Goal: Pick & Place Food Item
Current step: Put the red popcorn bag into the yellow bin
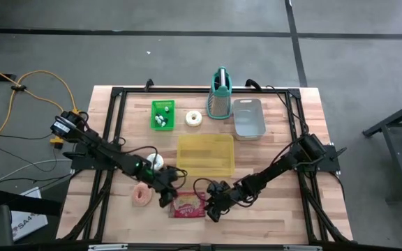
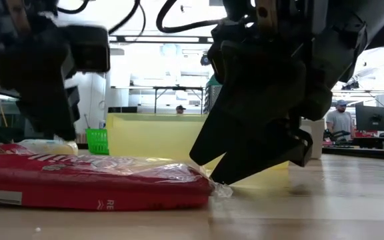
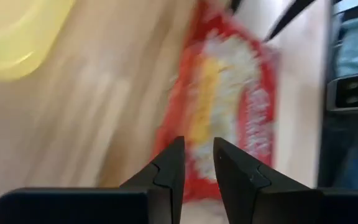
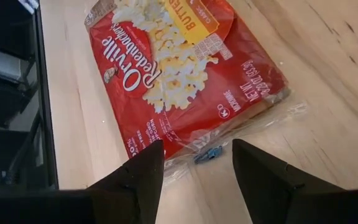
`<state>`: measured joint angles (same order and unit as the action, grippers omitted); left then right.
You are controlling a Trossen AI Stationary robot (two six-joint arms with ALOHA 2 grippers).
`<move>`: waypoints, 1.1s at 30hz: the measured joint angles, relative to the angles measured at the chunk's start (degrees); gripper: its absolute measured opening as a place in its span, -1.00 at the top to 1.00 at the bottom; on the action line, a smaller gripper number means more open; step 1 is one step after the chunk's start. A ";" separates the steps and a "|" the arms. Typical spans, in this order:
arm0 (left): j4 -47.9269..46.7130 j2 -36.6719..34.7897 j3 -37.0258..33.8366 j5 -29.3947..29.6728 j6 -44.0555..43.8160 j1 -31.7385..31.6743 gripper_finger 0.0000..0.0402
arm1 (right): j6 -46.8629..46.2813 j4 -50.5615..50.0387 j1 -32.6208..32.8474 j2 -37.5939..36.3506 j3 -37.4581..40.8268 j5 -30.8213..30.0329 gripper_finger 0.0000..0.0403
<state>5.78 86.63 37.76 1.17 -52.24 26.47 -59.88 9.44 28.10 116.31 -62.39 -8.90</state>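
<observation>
Popcorn bag (image 4: 185, 81), a flat red microwave packet in clear wrap, lay face up on the wooden desk (image 1: 278, 216), near its front edge and just in front of the yellow bin (image 1: 206, 155). That open, empty bin was likely the place meant for it, which would explain why both arms crowded the packet from either side. In the high view the packet's long axis ran roughly left to right across the desk; which end pointed where could not be read from above.

Coming in from the packet's right end, the right gripper (image 4: 194, 165) hung low with its fingers partly open, straddling the wrap's loose sealed edge without pinching it, seemingly lined up for a grasp. From the other end the left gripper (image 3: 197, 168) hovered over the packet, its fingers drawn near together with a narrow gap, holding nothing. A pink doughnut (image 1: 142, 196) sat just beside the left arm, untouched.
</observation>
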 joint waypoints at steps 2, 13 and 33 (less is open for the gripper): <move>-2.48 0.00 0.00 -0.35 -0.05 -0.26 0.60 | -1.37 -0.84 0.00 0.00 -0.02 -0.01 0.11; -3.67 0.00 0.00 -0.78 7.48 -3.03 0.60 | -6.49 -2.15 -0.02 -0.09 -0.07 2.04 0.11; -4.03 0.03 0.00 -9.63 11.70 -6.44 0.60 | -13.56 -1.21 -0.02 -0.06 -0.02 7.89 -0.07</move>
<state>1.75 86.66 37.76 -8.46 -40.55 20.03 -73.43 8.23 28.08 116.25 -62.41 -1.01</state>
